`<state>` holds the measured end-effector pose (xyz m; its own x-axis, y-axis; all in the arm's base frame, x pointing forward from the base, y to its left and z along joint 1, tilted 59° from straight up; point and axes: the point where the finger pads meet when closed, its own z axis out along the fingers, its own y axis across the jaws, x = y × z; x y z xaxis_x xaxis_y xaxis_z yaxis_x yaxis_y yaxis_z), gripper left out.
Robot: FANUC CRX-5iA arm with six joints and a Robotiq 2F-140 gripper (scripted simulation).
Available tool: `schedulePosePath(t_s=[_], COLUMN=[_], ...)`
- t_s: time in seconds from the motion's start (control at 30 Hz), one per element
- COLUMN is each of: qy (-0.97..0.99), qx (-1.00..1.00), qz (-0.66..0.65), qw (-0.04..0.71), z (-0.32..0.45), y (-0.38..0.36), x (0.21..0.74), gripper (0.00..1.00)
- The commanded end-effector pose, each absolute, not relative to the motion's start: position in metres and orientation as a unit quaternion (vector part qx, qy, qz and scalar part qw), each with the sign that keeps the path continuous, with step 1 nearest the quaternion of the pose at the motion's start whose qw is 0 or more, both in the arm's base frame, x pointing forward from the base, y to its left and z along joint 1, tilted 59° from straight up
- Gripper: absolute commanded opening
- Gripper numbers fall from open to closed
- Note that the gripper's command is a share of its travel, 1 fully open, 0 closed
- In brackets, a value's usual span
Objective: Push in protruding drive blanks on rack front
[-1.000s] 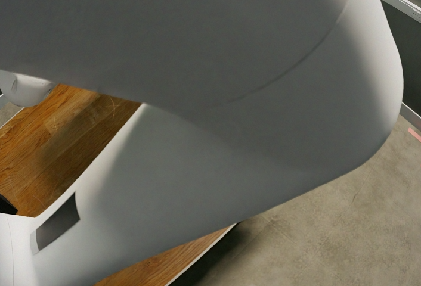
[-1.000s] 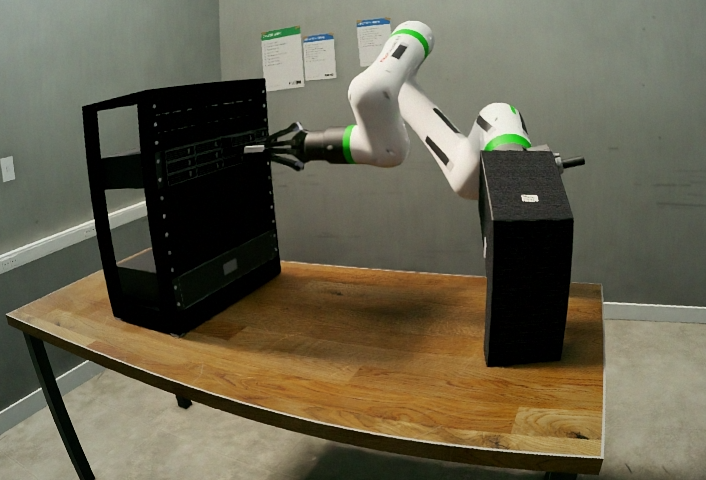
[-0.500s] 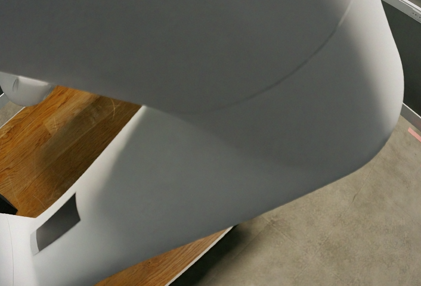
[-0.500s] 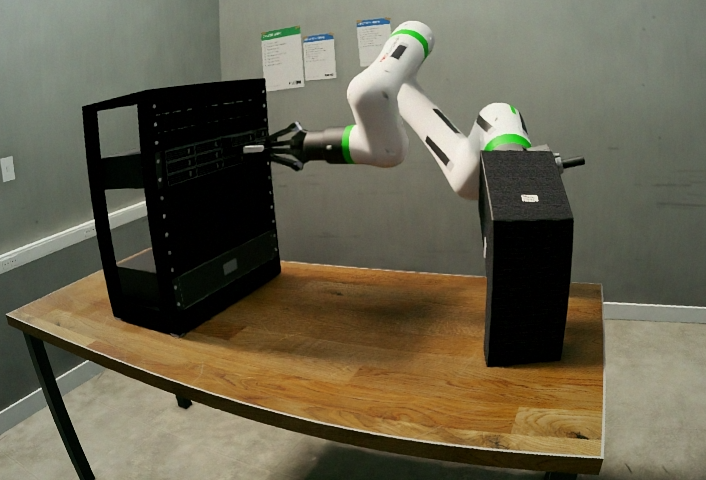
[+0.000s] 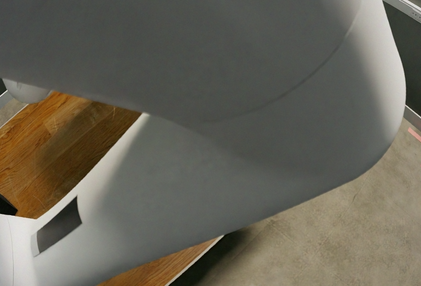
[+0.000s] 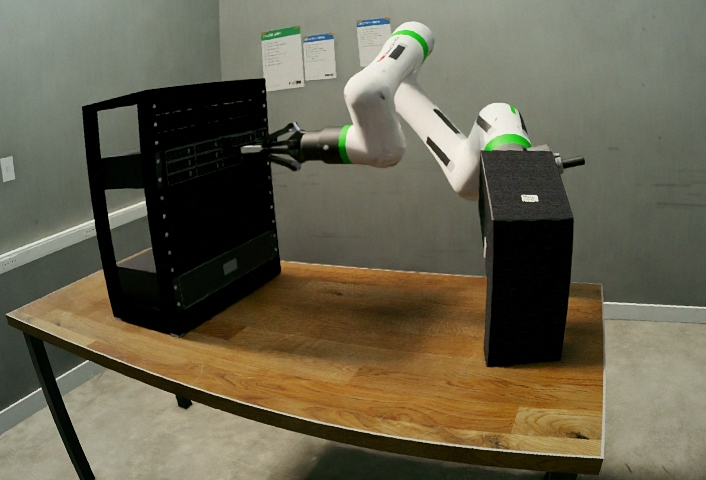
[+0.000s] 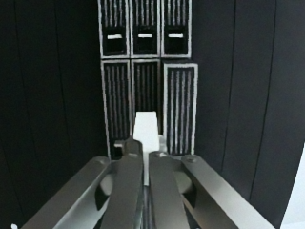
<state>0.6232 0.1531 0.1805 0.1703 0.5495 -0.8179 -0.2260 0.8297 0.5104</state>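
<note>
One clenched end effector (image 6: 252,148) (image 7: 146,127) near the rack's (image 6: 179,331) upright front edge, beside drive fronts (image 7: 180,109).

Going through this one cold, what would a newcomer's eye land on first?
Probably the white arm with green bands, reaching from the right side of the table toward the rack. Next, the tall black rack standing at the table's left end. In the wrist view, the bright white tip at the closed gripper stands out against the dark rack front.
</note>
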Motion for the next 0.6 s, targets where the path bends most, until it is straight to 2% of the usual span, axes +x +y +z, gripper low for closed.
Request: schedulePosePath(t_s=[0.0, 0.57], qy=[0.59, 0.59], qx=[0.137, 0.137], qz=[0.258, 0.258], qw=[0.753, 0.753], z=[0.1812, 0.1836], y=[0.1541, 0.155], x=[0.6244, 0.6328], gripper=[0.1, 0.1])
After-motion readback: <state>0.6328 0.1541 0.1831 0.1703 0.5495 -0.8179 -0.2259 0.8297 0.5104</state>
